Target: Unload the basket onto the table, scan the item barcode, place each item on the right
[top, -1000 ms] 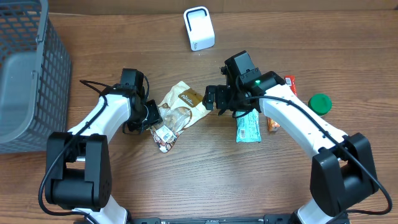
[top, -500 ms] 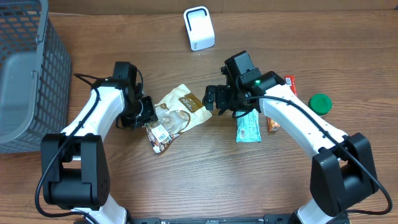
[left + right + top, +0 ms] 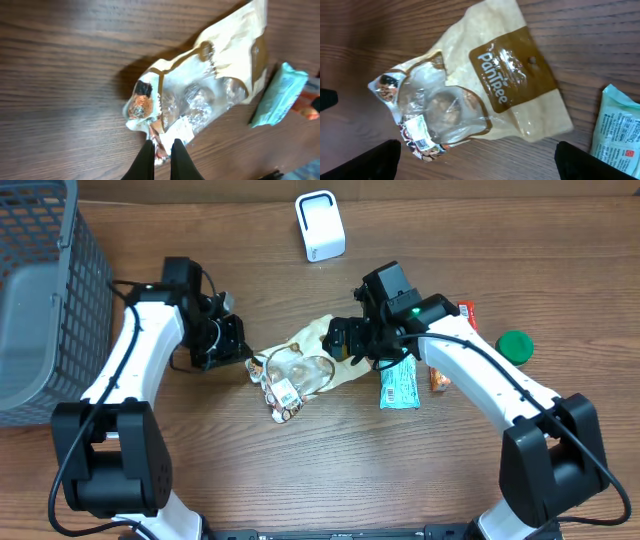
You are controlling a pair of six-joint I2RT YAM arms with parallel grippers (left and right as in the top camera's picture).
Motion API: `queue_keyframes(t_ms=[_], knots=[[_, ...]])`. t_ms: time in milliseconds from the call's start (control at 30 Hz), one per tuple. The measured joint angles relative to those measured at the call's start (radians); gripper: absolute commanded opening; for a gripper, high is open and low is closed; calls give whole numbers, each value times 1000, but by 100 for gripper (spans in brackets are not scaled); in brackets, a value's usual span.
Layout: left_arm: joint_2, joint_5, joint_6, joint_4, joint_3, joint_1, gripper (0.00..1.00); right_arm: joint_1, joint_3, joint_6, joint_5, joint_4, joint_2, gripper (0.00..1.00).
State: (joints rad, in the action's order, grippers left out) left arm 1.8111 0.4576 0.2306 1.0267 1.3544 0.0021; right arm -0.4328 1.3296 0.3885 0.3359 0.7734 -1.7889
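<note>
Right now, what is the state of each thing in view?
snack bag, lying flat
left end effector, shut above snack bag's edge
right end effector, open above snack bag
teal packet, lying flat
scanner, standing upright
basket, upright

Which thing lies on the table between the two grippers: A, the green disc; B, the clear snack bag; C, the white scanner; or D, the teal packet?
B: in the overhead view the snack bag lies between the left gripper and the right gripper.
</note>
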Motion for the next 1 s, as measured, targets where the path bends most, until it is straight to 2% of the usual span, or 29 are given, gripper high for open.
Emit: queue_keyframes(t_ms=[67,100,133,167,200,233,300,600,833,1000], knots=[[0,5,-7,10,2,7,4,30,0,-19,42,-3,0,100],[0,6,-11,18,2,11,9,47,0,-31,65,-4,0,100],[0,5,-19,27,2,13,15,61,0,-46,86,-4,0,100],[0,2,-25,34,2,13,27,78,0,-62,108,-3,0,100],[0,2,-26,37,2,13,44,90,0,-74,122,-2,0,100],[0,2,-28,38,2,12,54,99,0,-84,134,-1,0,100],[0,2,-24,30,-6,6,62,105,0,-103,153,1,0,100],[0,3,13,-137,-153,-77,72,84,0,-158,126,-5,-2,100],[0,-3,87,-292,-253,-119,73,82,0,-168,90,-24,-32,100],[0,-44,138,-331,-288,-121,72,82,0,-174,81,-33,-65,100]])
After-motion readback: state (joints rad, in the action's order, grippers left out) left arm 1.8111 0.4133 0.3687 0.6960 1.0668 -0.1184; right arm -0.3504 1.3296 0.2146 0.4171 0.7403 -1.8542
